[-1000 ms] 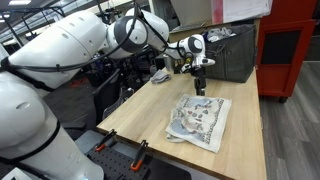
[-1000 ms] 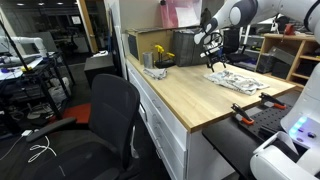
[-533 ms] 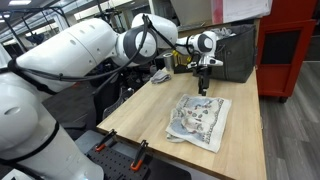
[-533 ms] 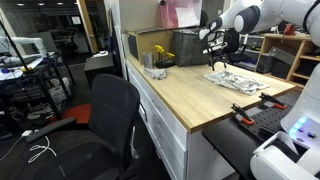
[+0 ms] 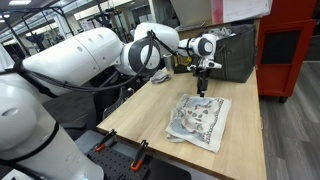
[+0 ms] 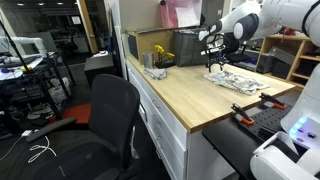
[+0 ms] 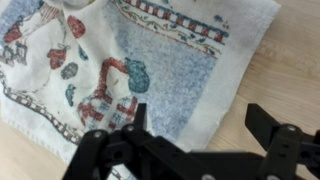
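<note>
A printed cloth (image 5: 200, 121) with blue, red and white pictures lies crumpled flat on the wooden table (image 5: 150, 115); it also shows in an exterior view (image 6: 238, 82). My gripper (image 5: 201, 87) hangs just above the cloth's far edge, and it shows too in an exterior view (image 6: 213, 62). In the wrist view the gripper (image 7: 199, 118) is open and empty, its two black fingers (image 7: 265, 125) spread over the cloth (image 7: 120, 60) near its pale hem and the bare wood.
A dark bin (image 5: 225, 52) stands at the table's far end. A yellow thing and small clutter (image 6: 156, 60) sit by a grey box (image 6: 187, 46). Orange-handled clamps (image 5: 120, 152) grip the near edge. An office chair (image 6: 110, 115) stands beside the table.
The arm's upper links have swung over between frames; the gripper stays in about the same place above the cloth's far edge. The cloth has not moved.
</note>
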You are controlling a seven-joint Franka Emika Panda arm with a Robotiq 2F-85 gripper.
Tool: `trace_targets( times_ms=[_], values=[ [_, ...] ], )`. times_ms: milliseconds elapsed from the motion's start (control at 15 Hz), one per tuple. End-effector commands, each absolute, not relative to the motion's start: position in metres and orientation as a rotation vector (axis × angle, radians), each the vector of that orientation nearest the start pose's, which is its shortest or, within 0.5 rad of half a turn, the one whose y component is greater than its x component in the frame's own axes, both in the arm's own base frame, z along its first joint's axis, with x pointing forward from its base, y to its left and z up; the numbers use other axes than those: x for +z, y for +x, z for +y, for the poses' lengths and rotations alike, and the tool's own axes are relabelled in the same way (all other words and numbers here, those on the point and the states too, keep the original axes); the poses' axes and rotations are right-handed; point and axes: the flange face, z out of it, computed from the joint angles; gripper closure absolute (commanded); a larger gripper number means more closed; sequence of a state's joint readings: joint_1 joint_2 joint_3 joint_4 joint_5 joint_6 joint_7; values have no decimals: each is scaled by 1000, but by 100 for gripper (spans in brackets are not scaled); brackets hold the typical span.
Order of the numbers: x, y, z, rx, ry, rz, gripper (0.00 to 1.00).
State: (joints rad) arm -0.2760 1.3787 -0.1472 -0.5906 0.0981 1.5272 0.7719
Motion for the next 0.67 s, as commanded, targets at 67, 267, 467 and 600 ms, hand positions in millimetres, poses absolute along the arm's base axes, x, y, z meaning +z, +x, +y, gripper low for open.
trace_targets(
  times_ms=[67,267,467,600],
  values=[
    [104,706,-240,667,-2830,1795,0],
    [91,697,-240,719,-2900,1842,0],
    [80,689,-235,814,-2922,1822,0],
    [77,678,-234,928,-2915,1833,27]
  ],
)
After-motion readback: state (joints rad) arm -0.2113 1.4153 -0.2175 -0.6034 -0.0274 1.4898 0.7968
